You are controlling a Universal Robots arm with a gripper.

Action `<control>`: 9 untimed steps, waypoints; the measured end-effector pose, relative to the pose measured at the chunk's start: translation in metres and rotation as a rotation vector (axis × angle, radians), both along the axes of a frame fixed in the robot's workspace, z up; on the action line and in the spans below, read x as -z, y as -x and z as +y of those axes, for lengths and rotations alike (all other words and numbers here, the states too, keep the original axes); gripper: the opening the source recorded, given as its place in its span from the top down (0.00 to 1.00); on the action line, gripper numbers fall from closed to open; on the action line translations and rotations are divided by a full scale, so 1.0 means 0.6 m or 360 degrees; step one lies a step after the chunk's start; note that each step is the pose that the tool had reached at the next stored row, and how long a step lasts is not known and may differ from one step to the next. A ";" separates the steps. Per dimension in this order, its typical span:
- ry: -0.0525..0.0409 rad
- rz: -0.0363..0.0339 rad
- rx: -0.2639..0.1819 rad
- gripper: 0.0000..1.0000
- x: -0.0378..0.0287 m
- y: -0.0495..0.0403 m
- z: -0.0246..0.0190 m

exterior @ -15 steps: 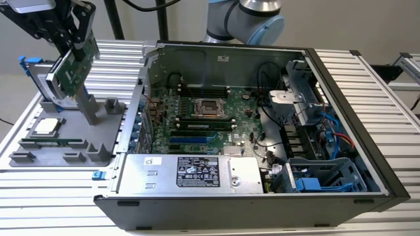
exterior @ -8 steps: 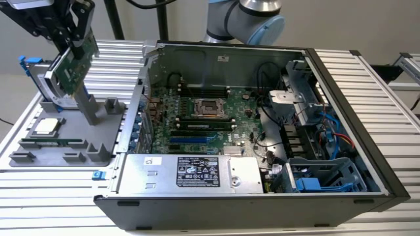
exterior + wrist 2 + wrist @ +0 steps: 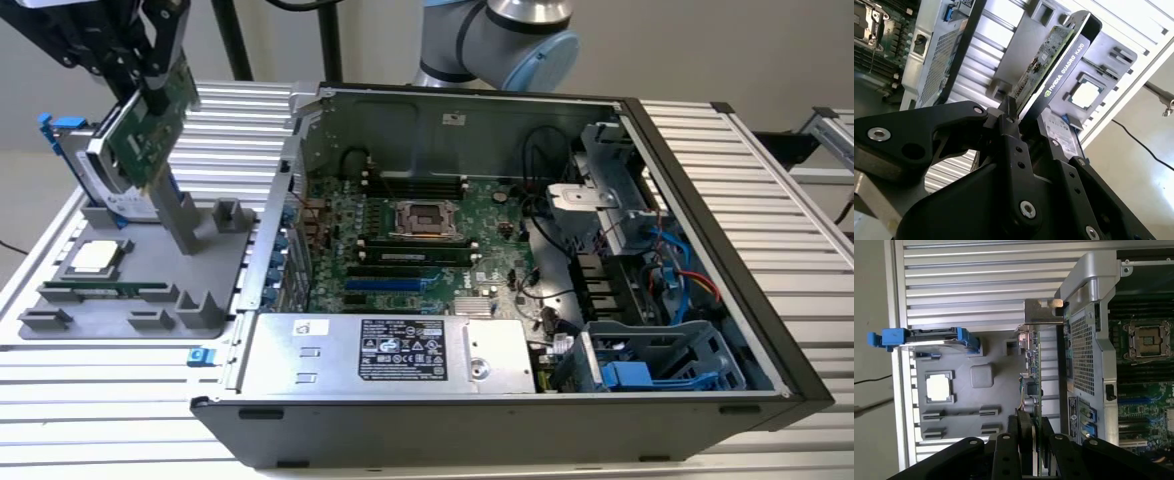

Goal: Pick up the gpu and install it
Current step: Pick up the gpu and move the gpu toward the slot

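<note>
The gpu (image 3: 144, 135) is a green card held tilted above the grey parts holder (image 3: 134, 300) at the exterior view's left. My gripper (image 3: 147, 92) is shut on its upper edge. In the second wrist view the black fingers (image 3: 1004, 120) clamp the gpu (image 3: 1046, 55), whose black cooler face (image 3: 1066, 75) is turned towards the holder. The first wrist view shows the gpu (image 3: 1033, 370) edge-on, with its silver end bracket (image 3: 1041, 310) at the far end and my gripper (image 3: 1031, 437) closed around the near end. The open computer case (image 3: 694, 200) lies to the exterior view's right.
Inside the case are the motherboard (image 3: 400, 250), blue slots (image 3: 387, 285) and a power supply (image 3: 387, 350). The holder carries a processor chip (image 3: 96, 257), a hard drive in a blue frame (image 3: 94, 175) and a memory stick (image 3: 107, 290). A slatted metal table (image 3: 761, 180) lies underneath.
</note>
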State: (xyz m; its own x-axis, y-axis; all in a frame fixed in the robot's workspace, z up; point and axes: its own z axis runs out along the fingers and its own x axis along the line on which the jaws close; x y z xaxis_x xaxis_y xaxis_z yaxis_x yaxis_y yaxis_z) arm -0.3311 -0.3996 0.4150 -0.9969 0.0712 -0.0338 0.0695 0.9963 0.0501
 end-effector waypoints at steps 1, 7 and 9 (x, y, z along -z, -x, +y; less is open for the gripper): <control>0.0000 0.0000 0.0000 1.00 -0.001 0.000 0.0000; 0.0000 0.0000 0.0000 1.00 -0.009 0.000 0.0000; 0.0000 0.0000 0.0000 1.00 -0.010 0.000 0.0000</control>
